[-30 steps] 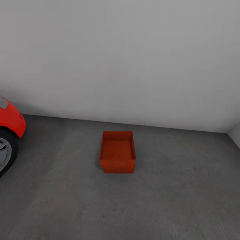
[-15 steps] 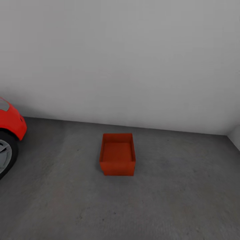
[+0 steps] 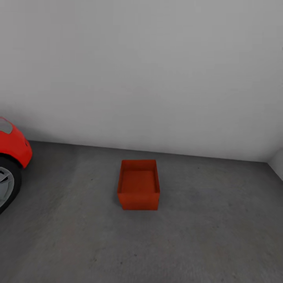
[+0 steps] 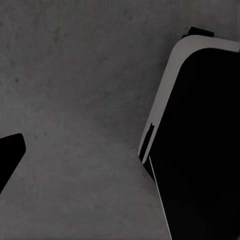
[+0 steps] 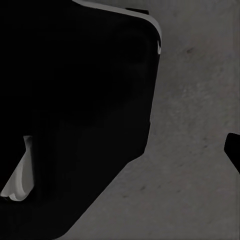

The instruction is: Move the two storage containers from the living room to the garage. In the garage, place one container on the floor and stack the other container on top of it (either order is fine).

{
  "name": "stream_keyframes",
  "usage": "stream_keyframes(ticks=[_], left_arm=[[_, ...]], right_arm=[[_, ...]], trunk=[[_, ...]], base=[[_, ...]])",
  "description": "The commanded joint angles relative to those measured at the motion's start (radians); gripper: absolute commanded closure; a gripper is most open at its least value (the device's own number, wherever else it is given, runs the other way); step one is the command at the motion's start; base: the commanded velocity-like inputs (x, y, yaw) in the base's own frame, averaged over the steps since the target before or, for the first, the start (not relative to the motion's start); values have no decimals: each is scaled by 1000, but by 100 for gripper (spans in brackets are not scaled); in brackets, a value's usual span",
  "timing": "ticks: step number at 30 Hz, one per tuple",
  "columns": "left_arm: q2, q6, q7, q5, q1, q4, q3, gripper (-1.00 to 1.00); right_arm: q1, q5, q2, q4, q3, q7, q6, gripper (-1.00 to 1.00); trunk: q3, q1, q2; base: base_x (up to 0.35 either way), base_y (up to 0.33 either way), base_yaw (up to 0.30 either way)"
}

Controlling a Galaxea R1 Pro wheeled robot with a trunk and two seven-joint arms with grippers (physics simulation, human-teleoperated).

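One orange-red storage container [image 3: 138, 184] stands upright and open-topped on the dark grey concrete floor [image 3: 204, 236] of the garage, about a bin's length from the white wall. Nothing lies inside it. In the left wrist view my left gripper [image 4: 120, 160] hangs above bare concrete, with one black fingertip [image 4: 10, 157] at the picture's edge. In the right wrist view my right gripper [image 5: 120, 155] is also over bare floor, with a black fingertip [image 5: 234, 150] at the edge. Each fingertip stands far off centre, so the jaws are spread, with nothing between them.
The front corner and wheel of a red car [image 3: 11, 151] stand at the left. A plain white wall [image 3: 141, 70] closes the back, and a second wall meets it at the far right. My dark base [image 4: 200, 140] [image 5: 75, 110] shows in both wrist views.
The whole head picture has slid slightly downward, so the camera has moved. The container and the car keep their places on the floor.
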Motion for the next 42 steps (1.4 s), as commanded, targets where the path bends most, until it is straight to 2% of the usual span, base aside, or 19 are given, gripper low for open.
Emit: stream_keyframes(ticks=[1,35,42], left_arm=[[0,-3,2,5,-1,0,-4,-100],[8,2,3,5,0,-1,-4,-100],[6,-7,5,-5,0,-5,-7,-100]], right_arm=[[-1,-9,1,3,9,-1,-6,-100],[-1,-8,6,3,9,0,-5,-100],[-1,-8,7,3,10,0,-5,-100]], trunk=[[0,0,-1],[56,0,-1],[67,0,-1]], base=[[0,0,0],[0,0,0],[0,0,0]])
